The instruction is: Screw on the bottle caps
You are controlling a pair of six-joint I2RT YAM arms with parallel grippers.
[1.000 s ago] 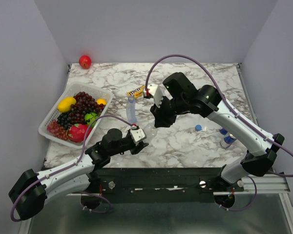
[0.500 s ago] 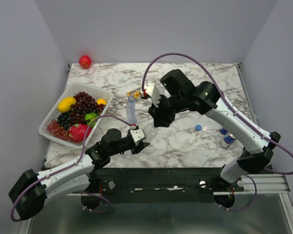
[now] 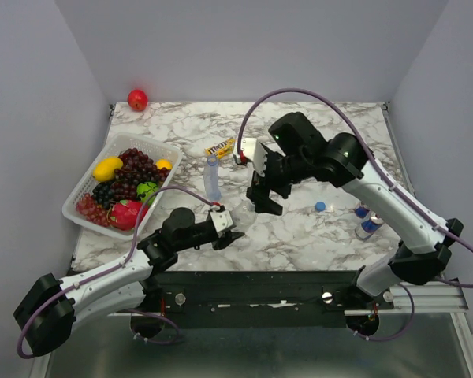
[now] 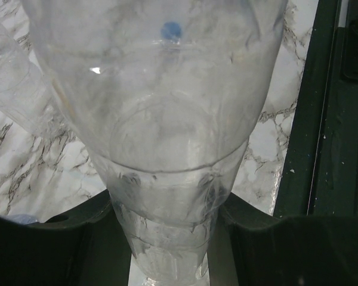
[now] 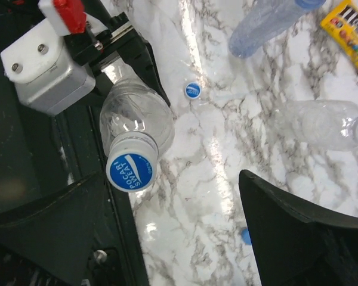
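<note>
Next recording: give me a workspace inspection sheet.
Surface: white marble-patterned tabletop, no spill seen.
Job's things: wide clear plastic bottle wearing a round blue screw cap; slim blue-tinted bottle upright; second clear bottle and loose blue cap on the table.
Clutter: white plastic fruit basket, red apple, yellow candy packet, blue-and-silver drink cans.
Grippers: left gripper shut on the wide clear plastic bottle; right gripper open.
Cables: purple cables arch over both arms, no snag seen.
Surroundings: plain grey walls.

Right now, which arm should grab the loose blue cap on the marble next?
Probably right. The right gripper is open and empty, and the loose cap lies on its side of the table. The left gripper is shut on the capped bottle, so it is busy.
</note>
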